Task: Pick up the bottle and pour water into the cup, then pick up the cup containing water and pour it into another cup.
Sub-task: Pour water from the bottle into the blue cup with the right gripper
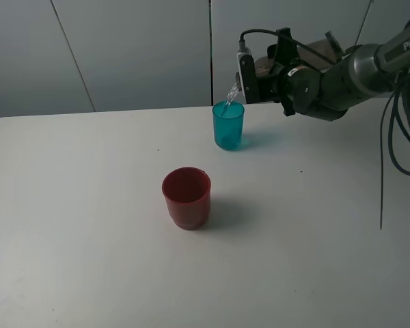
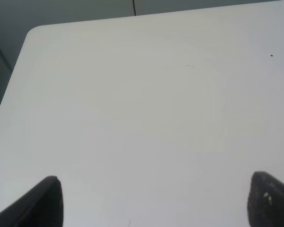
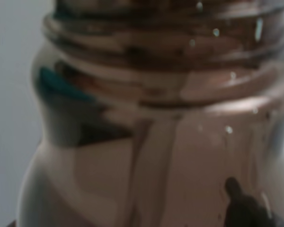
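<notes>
In the exterior high view my right gripper (image 1: 284, 74) is shut on the smoky-brown bottle (image 1: 262, 66), which lies tipped over toward the left, above the back of the table. A thin stream of water (image 1: 231, 91) runs from its mouth into the teal cup (image 1: 228, 126), which stands upright just below. The red cup (image 1: 186, 198) stands upright nearer the front, apart from both. The right wrist view is filled by the bottle's threaded neck and shoulder (image 3: 156, 142), with a dark fingertip (image 3: 241, 203) against it. My left gripper (image 2: 154, 203) is open over bare table.
The white table (image 1: 89, 225) ends at its far edge (image 1: 123, 111) before a grey wall. Black cables (image 1: 396, 137) hang from the right arm at the right side. In the left wrist view a table corner (image 2: 35, 33) shows.
</notes>
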Controlling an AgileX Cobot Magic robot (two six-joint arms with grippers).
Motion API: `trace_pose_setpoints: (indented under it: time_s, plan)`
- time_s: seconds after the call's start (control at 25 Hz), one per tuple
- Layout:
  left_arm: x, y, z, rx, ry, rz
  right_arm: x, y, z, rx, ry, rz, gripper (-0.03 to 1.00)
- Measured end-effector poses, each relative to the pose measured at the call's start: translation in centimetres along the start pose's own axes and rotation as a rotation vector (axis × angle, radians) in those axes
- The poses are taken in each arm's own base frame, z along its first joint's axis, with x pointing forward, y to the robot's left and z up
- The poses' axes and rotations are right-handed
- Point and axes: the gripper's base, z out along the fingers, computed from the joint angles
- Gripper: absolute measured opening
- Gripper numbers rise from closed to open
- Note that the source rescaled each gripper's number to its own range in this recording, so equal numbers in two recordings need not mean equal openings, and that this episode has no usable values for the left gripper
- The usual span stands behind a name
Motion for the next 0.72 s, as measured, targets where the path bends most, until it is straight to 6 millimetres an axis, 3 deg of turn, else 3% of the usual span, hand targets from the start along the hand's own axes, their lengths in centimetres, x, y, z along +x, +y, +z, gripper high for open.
trace_pose_setpoints:
  time_s: [0.72]
  plan:
    - [0.0, 0.0, 0.0, 0.0, 0.0, 0.002, 0.04, -0.23, 0.03, 0.034, 0.008, -0.068, 0.0]
